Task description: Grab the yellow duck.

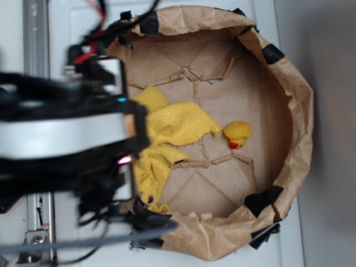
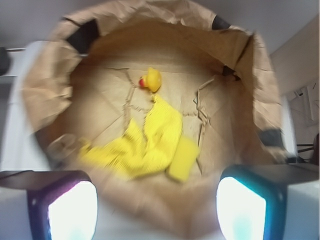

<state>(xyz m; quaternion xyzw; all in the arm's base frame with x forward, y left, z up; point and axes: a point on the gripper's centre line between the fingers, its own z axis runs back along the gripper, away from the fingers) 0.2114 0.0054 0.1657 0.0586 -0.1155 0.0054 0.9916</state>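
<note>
Two lit pads frame the bottom of the wrist view, wide apart with nothing between them, so the pincer is open and empty, hovering above the near rim of the paper bowl. Exterior view shows only the bulky arm over the bowl's left side; fingertips are hidden there.

Closest inside the bowl: sponge, lying on the edge of the cloth. Cloth spreads across the middle of the floor.

Past the cloth's far tip, the duck sits on bare paper, beak pointing left in the wrist view. Near the cloth tip but apparently not touching; well clear of the bowl wall.

Step in hand: approach. Suggest:
- travel forward over sponge and cloth at height, don't drag through them
- centre the duck between the pads before dropping
- descend straight, keep the cloth tip out of the grip
- duck looks glossy and round, so close around the body, low, not the head
</note>
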